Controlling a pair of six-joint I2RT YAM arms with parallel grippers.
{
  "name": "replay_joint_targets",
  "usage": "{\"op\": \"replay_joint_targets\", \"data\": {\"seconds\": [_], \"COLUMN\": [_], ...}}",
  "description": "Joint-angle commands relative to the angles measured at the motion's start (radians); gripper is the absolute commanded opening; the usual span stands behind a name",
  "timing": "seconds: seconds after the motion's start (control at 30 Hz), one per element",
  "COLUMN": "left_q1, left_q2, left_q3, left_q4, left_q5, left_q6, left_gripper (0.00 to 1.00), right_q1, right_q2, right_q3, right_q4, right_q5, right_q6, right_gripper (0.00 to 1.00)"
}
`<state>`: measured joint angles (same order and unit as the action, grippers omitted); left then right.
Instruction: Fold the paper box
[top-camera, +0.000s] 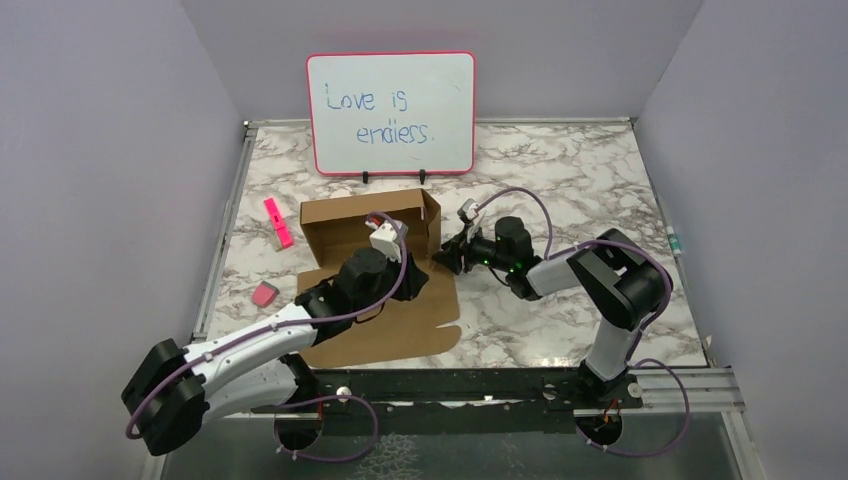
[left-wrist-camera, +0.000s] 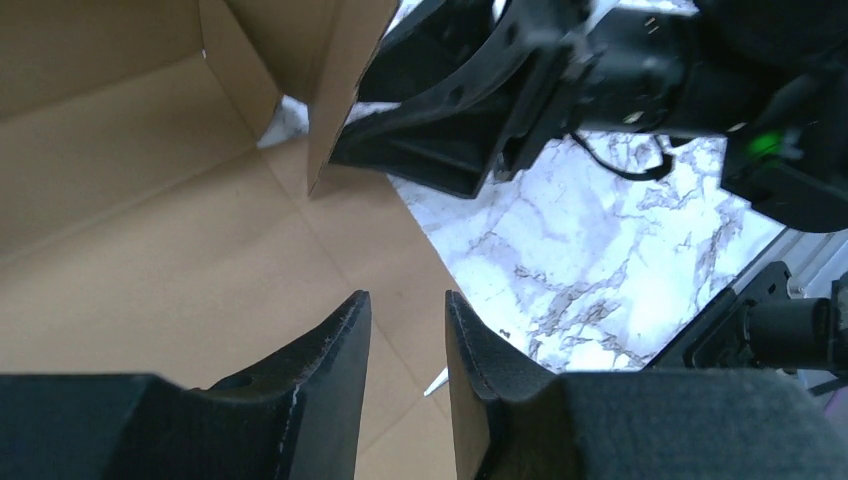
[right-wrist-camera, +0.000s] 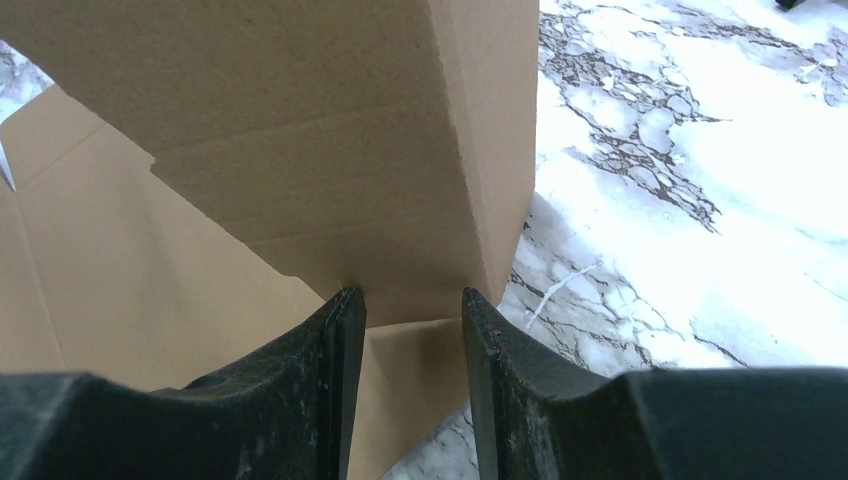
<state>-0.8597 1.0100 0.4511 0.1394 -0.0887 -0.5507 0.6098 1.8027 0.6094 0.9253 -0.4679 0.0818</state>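
Observation:
The paper box (top-camera: 350, 222) is brown cardboard, partly folded: its back wall and right side wall stand up, and a flat panel lies toward the front. My left gripper (top-camera: 418, 272) hovers over the flat panel (left-wrist-camera: 150, 250), open, with nothing between its fingers (left-wrist-camera: 405, 295). My right gripper (top-camera: 447, 255) reaches in from the right. Its open fingertips (right-wrist-camera: 405, 292) rest against the lower edge of the upright side wall (right-wrist-camera: 330, 150) without clamping it. In the left wrist view the right gripper (left-wrist-camera: 440, 150) sits just beside that upright flap.
A pink-framed whiteboard (top-camera: 392, 112) stands at the back of the marble table (top-camera: 570, 180). A pink marker (top-camera: 278, 222) and a pink eraser (top-camera: 264, 294) lie left of the box. A small teal item (top-camera: 675, 240) sits at the right edge.

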Motion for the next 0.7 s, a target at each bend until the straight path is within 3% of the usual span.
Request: {"op": "replay_joint_targets", "data": {"seconds": [0.0, 0.17, 0.33, 0.67], "left_q1": [-0.001, 0.039, 0.135, 0.372], "left_q2": [-0.067, -0.031, 0.087, 0.364], "left_q3": [0.215, 0.486, 0.694, 0.829], "left_q4": [-0.321, -0.491, -0.557, -0.511], "left_q5": [-0.044, -0.111, -0.111, 0.067], "left_q6": [0.128, 0.258, 0.387, 0.421], "left_gripper": [0.35, 0.38, 0.39, 0.41], "right_q1": [0.007, 0.007, 0.007, 0.007], "right_q2": [0.013, 0.015, 0.024, 0.018], "right_q3": [0.025, 0.037, 0.049, 0.063], "right_q4": [0.044, 0.036, 0.027, -0.002], "right_q5": [-0.026, -0.045, -0.072, -0.084], "right_q6": [-0.036, -0.051, -0.061, -0.108], "right_gripper": [0.45, 0.45, 0.44, 0.43]}}
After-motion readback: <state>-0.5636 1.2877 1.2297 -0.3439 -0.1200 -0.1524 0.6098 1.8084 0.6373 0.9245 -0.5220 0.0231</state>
